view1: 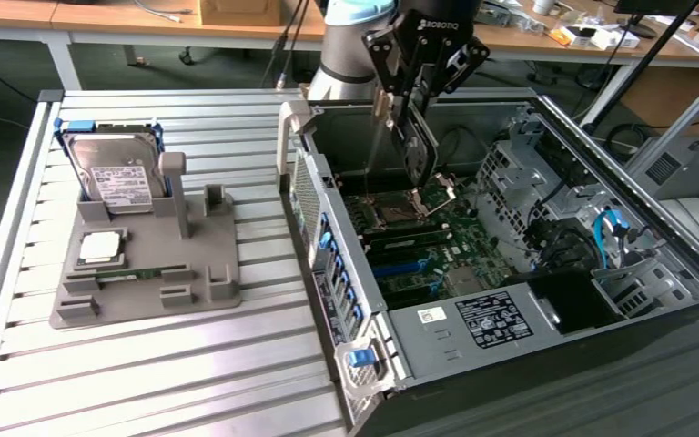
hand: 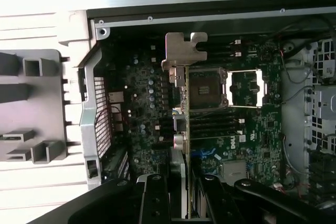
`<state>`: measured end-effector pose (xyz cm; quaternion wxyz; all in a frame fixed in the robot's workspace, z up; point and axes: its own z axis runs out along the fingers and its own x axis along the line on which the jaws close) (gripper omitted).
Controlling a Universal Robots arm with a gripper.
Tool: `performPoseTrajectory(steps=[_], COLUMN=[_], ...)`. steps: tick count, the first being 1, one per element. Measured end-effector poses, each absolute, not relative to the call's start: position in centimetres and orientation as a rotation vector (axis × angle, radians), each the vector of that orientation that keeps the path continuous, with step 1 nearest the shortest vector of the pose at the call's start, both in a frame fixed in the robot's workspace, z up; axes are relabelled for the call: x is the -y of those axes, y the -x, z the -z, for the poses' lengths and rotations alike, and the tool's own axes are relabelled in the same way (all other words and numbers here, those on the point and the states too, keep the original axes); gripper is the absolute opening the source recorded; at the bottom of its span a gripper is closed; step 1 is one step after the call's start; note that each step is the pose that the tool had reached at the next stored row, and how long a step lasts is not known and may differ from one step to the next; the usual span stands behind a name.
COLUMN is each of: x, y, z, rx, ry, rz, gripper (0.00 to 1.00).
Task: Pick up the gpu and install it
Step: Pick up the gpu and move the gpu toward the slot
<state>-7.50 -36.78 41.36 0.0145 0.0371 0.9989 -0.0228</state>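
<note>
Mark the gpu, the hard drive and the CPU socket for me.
gpu (view1: 418,150), exterior view, on the dark card's face.
hard drive (view1: 125,187), exterior view, on its white label.
CPU socket (hand: 205,88), wrist view, on its dark centre.

The gripper (view1: 406,98), at the far side, has "ROBOTIQ" in white letters on its black body. In the wrist view the motherboard (hand: 142,103) bears a white brand mark next to the memory slots. It looks like the Dell logo, turned sideways, though that reading is not certain. At the exterior view's left, the hard drive (view1: 113,173) carries a white label (view1: 126,188) with dark print too small to read. On the near metal cover (view1: 447,350) of the case sit a black label (view1: 491,320) with white print and a small white sticker (view1: 431,315), both illegible.
</note>
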Motion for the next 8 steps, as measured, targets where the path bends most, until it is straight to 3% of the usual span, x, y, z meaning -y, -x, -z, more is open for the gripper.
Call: performPoseTrajectory(steps=[8], x=[36.81], y=[6.8], z=[-41.22], rx=[-3.109], ry=[-0.115], rz=[0.078], gripper=[0.27])
